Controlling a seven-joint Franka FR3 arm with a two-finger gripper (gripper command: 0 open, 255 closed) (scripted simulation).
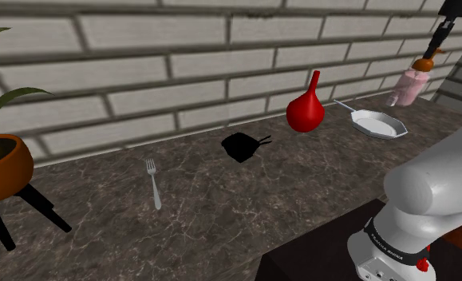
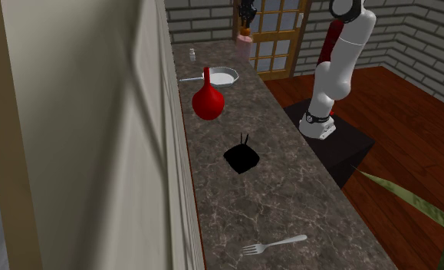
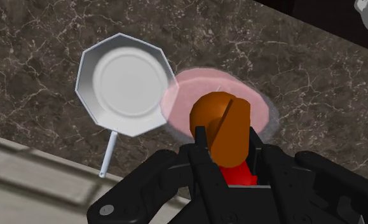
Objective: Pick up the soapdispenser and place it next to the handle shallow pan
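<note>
dark marbled surface (image 1: 221,209) under pale brick. pink soapdispenser (image 1: 409,88) aloft, tilted, just beside the handle shallow pan (image 1: 378,124); jaws clamped on its orange pump head (image 3: 220,130). looks light, smooth and slippery; likely to swing from so high a hold.

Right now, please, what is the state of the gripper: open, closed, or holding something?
The gripper is closed on the soap dispenser, clasping its orange pump top.

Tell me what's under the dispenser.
Around the dispenser marbled counter shows; the pan lies beside it, not below. The tool and the orange pump cover the spot straight underneath.
</note>
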